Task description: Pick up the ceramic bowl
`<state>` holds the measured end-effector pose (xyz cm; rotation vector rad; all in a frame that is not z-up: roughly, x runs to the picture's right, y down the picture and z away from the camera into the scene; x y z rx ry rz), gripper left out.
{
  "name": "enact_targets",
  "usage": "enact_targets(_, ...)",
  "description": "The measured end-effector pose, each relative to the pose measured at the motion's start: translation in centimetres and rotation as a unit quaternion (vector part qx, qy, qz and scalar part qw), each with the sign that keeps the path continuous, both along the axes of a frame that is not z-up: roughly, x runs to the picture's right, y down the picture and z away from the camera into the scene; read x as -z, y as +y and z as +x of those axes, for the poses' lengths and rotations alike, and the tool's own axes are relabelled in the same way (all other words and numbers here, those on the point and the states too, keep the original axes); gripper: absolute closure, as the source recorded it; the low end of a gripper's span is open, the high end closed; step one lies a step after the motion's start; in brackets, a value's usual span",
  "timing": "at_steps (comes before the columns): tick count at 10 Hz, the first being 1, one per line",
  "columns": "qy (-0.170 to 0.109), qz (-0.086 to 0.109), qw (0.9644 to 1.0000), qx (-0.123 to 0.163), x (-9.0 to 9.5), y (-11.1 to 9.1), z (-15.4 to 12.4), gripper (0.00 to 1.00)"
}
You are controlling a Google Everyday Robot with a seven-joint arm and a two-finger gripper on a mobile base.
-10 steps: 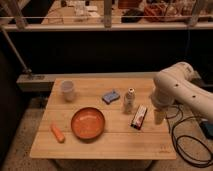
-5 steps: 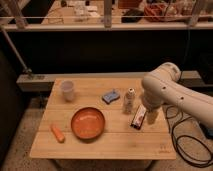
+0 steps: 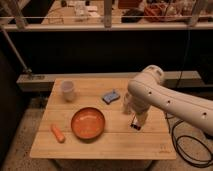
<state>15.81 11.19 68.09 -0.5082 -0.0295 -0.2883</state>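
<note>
The ceramic bowl (image 3: 88,123) is wide, shallow and orange. It sits upright on the wooden table (image 3: 117,142), left of centre near the front. My white arm (image 3: 160,97) reaches in from the right and bends down over the table's right-middle part. The gripper (image 3: 135,117) is at the arm's lower end, well above the tabletop, about a bowl's width to the right of the bowl and not touching it. The bowl is empty and nothing covers it.
A small white cup (image 3: 68,90) stands behind the bowl at the back left. An orange carrot-like piece (image 3: 58,133) lies left of the bowl. A blue sponge (image 3: 111,96) lies behind it. Small items under the arm are mostly hidden. A black cable (image 3: 186,145) hangs at the right.
My arm has swung left from the table's right edge over its right-middle part, closer to the bowl, and now covers the small items there. The bowl has not moved.
</note>
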Motion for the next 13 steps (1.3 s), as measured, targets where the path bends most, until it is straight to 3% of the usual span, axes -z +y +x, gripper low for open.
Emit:
enact_targets(4, -0.032, 0.006, 0.9982, 0.051, -0.1, 0.4, -3.3, 0.2)
enact_targets(8, -0.062, 0.013, 0.9939, 0.091, -0.2, 0.5, -5.2, 0.2)
enact_targets(10, -0.076, 0.015, 0.9903, 0.115, 0.0, 0.6, -6.2, 0.2)
enact_targets(12, -0.1, 0.019, 0.9827, 0.154, 0.2, 0.6, -7.7, 0.2)
enact_targets(13, -0.103, 0.019, 0.9815, 0.16, 0.2, 0.7, -7.7, 0.2)
